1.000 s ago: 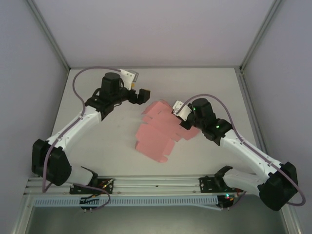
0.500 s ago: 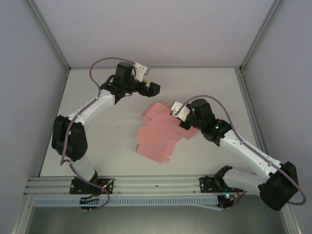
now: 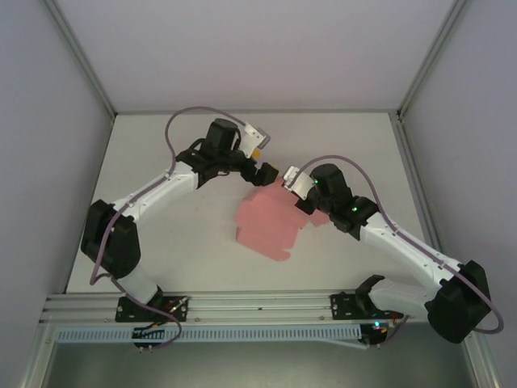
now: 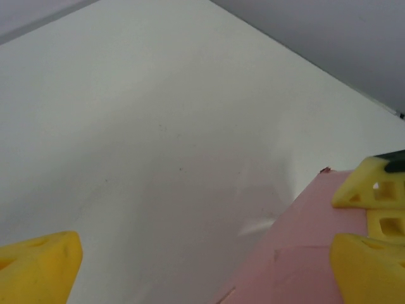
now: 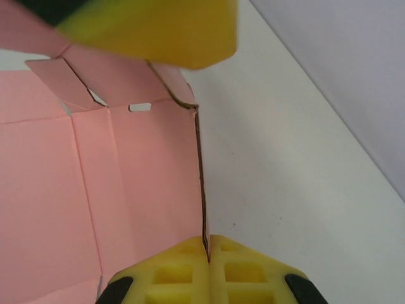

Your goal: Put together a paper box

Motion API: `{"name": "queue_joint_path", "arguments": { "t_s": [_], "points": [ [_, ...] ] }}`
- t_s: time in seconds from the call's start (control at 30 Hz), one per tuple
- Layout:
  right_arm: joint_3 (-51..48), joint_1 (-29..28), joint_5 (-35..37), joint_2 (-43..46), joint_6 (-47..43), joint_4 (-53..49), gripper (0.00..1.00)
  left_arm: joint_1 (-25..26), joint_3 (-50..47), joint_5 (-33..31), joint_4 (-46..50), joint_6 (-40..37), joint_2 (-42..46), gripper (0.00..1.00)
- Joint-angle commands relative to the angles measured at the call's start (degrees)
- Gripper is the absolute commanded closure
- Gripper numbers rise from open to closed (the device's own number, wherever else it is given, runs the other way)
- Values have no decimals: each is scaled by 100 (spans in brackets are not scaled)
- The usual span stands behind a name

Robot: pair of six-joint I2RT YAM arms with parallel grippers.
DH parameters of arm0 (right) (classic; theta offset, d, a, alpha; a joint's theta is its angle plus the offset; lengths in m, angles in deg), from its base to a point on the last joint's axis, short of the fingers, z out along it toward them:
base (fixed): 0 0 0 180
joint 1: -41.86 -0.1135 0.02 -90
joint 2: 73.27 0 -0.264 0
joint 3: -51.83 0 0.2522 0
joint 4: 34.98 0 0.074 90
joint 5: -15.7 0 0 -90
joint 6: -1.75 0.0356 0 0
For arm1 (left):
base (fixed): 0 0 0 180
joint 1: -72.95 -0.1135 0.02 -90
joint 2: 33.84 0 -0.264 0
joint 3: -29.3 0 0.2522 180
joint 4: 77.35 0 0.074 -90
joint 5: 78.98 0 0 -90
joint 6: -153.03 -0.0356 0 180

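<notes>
1. The right gripper (image 3: 300, 196), its yellow fingers pressed together, pinches the right-hand edge of the paper box (image 3: 271, 222) near the middle of the worktop (image 3: 161, 186). In its wrist view, the card's edge runs straight into the seam of the right gripper (image 5: 207, 244).

2. The left gripper (image 3: 265, 174) hangs with its jaws spread wide at the box's far corner, just beside the right one. In its own wrist view, the left gripper (image 4: 205, 253) has one finger over the pink card (image 4: 304, 253) and the other out over bare worktop (image 4: 158, 126) (whether either finger touches cannot be told).

3. The box is plain, matte pink card, unmarked and not yet closed up. The right wrist view shows the paper box (image 5: 76, 190) as creased panels with folded flaps and a small cut slot. From above, its outline is stepped and jagged.

4. Bare worktop lies to the left, beyond and to the right of the box. Pale walls (image 3: 48, 121) close in three sides, and a metal rail (image 3: 242, 303) runs along the near edge. The box lies well apart from all of them.
</notes>
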Motion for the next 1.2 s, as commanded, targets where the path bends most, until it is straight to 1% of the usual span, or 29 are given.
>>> {"name": "queue_joint_path", "arguments": {
  "t_s": [0.0,0.1,0.13,0.27,0.3,0.43,0.5,0.6,0.67,0.77,0.83,1.0,1.07,1.17],
  "points": [
    [280,-14,254,-21,491,105,100,302,-7,-773,407,-421,4,0],
    [247,-2,249,52,508,124,100,408,28,-1586,483,-232,18,0],
    [246,2,246,59,507,96,100,408,12,-1576,464,-183,91,0],
    [324,45,39,-53,552,-171,100,403,-283,-552,80,-444,637,0],
    [346,56,-39,-71,575,-204,100,396,-341,-397,-20,-428,748,0],
    [399,114,-283,-122,630,-315,100,306,-409,-324,-48,-115,1050,0],
    [428,199,-309,-161,684,-376,100,250,-438,-286,-30,244,1211,0],
    [433,275,-483,-195,721,-362,100,234,-611,422,-235,400,1441,0],
    [452,295,-645,-185,732,-343,100,226,-797,1150,-596,651,1449,0],
    [466,336,-772,-166,732,-359,100,224,-803,2239,-774,906,1149,0],
    [461,377,-813,-160,752,-380,100,221,-752,2486,-767,1037,932,0],
    [439,421,-910,-178,741,-382,100,161,-672,2422,-752,1090,568,0],
    [447,421,-943,-188,748,-379,100,139,-547,2225,-653,1077,399,0],
    [438,422,-1039,-162,678,-408,100,114,-379,1619,-440,976,196,0]
  ]
}}
